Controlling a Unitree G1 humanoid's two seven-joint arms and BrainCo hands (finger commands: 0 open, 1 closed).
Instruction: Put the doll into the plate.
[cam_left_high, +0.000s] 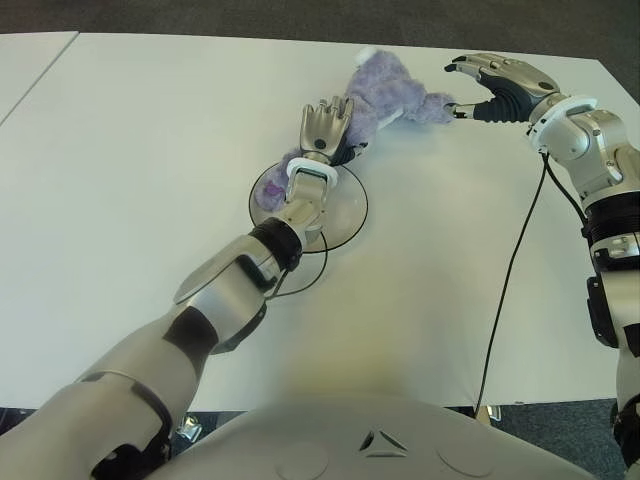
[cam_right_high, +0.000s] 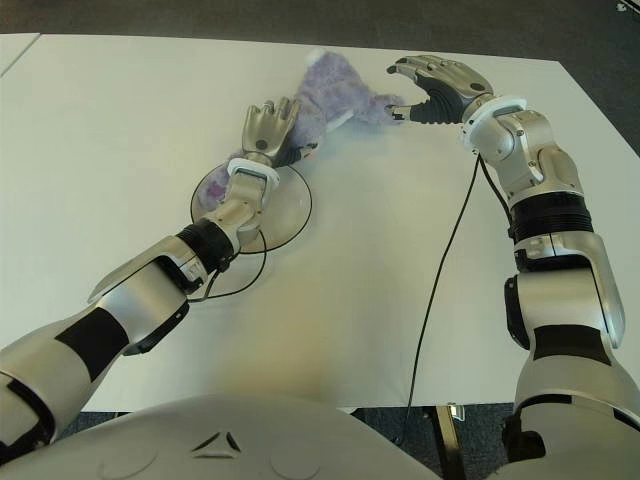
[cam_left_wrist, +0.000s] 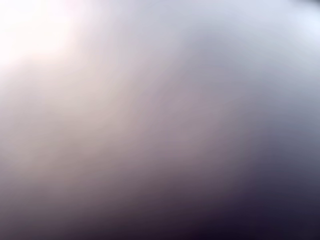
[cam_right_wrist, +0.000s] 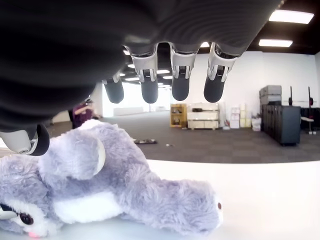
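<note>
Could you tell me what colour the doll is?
The doll is lilac-grey with white patches, clearest in the right wrist view.

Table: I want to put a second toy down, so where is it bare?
The table is bare on the robot's left of the plate, and in front between plate and cable. It is crowded at the far middle: the doll lies from the plate's far rim toward the right hand, the left hand on it.

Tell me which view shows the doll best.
The right wrist view: the doll fills it, lying on the table under the open right hand. Both eye views show it smaller, partly behind the left hand, reaching onto the plate. The left wrist view shows only blur.
</note>
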